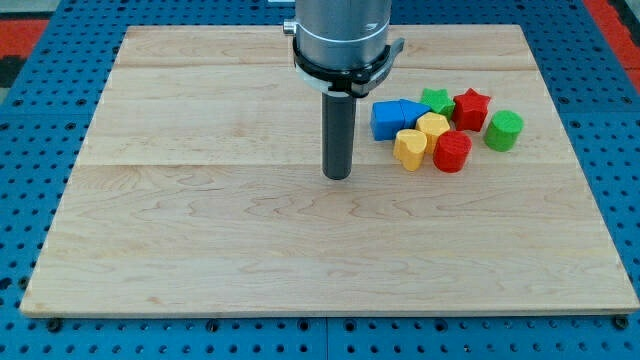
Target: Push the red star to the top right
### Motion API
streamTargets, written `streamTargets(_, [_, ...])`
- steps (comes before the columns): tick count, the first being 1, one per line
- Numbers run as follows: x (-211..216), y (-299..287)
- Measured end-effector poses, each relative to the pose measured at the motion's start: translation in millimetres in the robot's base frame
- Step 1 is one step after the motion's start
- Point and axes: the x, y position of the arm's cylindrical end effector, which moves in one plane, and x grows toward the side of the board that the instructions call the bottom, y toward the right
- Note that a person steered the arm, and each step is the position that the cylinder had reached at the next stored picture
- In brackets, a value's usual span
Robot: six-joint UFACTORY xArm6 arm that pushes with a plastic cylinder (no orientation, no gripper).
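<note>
I see a pale wooden board (200, 250) lying on a blue pegboard table (30, 120), viewed from above and slightly in front. My arm ends in a silver cylinder (340, 35) at the view's top centre, and a straight dark rod (338, 130) drops from it. My tip (338, 177) rests on the board near its middle, touching no block. There is no hand here to clench or release; the rod is bare and holds nothing.

All the blocks sit in one tight cluster to the view's right of my tip, with bare wood between it and them. The red star (471, 107) lies in the cluster's upper right part. A green star (436, 100) sits just beside it on the view's left. A green cylinder-like block (504, 130) stands just to its right, at the cluster's right edge. Below the red star is a red cylinder (452, 152). A yellow block (433, 126) and a yellow heart (410, 148) fill the cluster's middle. Two blue blocks, a blue cube-like block (386, 120) and a blue wedge-like block (412, 112), form the side nearest my tip.
</note>
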Motion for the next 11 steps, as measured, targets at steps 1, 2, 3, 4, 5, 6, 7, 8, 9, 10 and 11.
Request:
streamTargets(1, [-3,39])
streamTargets(2, [55,83])
streamTargets(3, [67,141])
streamTargets(4, [8,215])
streamTargets(5, [-56,196])
streamTargets(6, [-102,153])
streamTargets(7, [-144,121])
streamTargets(8, [-178,109])
streamTargets(9, [-162,109])
streamTargets(10, [-151,113])
streamTargets(11, [-168,139])
